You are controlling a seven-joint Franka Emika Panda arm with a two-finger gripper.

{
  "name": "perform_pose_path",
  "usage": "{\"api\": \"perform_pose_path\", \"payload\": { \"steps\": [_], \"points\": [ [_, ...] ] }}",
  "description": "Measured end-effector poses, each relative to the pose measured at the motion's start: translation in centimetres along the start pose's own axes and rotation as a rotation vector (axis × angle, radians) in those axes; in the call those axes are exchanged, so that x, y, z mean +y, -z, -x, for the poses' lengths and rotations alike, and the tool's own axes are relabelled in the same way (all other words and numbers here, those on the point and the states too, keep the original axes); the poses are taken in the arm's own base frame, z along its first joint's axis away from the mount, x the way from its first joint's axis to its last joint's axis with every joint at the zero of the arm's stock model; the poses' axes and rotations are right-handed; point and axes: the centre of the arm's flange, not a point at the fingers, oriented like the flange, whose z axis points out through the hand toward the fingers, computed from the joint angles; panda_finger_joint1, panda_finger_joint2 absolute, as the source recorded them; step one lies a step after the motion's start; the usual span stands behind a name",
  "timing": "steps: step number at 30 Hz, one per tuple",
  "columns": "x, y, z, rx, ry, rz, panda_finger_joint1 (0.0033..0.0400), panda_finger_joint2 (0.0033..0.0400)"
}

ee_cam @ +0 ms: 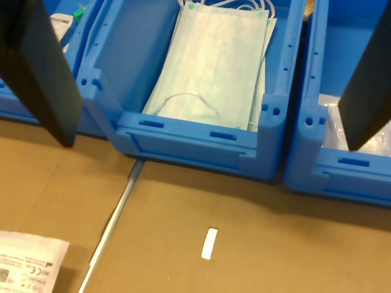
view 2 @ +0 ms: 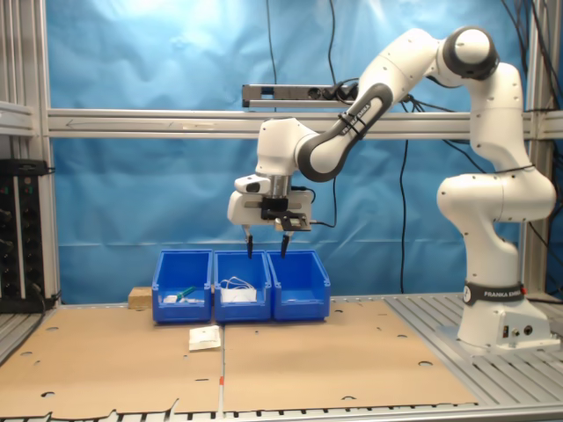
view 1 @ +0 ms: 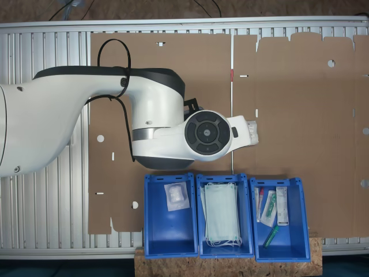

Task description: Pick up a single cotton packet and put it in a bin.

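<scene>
In the second exterior view we take the row of three blue bins as our landmark and work back from the near edge of the brown cardboard sheet [view 2: 308, 360]. Nearest to us, a cotton packet [view 2: 204, 338] lies flat on the cardboard, just in front of the row and apart from it. Behind it stands the row itself: the bin of tubes and syringes [view 2: 183, 287], the mask bin [view 2: 243, 287] in the middle, and the bin [view 2: 301, 283] for the cotton packets at the other end. Above the front of the row we see the gripper [view 2: 266, 245] hanging in the air, its two dark fingers spread apart with nothing between them, roughly over the wall shared by the mask bin and the bin. In the wrist view the pale green face masks [ee_cam: 214, 64] fill the middle compartment. In the first exterior view one whitish packet [view 1: 176, 196] already lies inside the bin.
</scene>
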Motion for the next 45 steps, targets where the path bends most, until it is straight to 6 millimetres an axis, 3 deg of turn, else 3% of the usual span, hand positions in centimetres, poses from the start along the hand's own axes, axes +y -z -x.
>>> {"api": "perform_pose_path", "payload": {
  "steps": [33, 45],
  "points": [
    [0.0, 2.8, -5.1, 0.030, 0.006, 0.041, 0.0400, 0.0400],
    [-0.2, 3.0, -5.7, 0.036, -0.013, 0.042, 0.0400, 0.0400]
  ]
}}
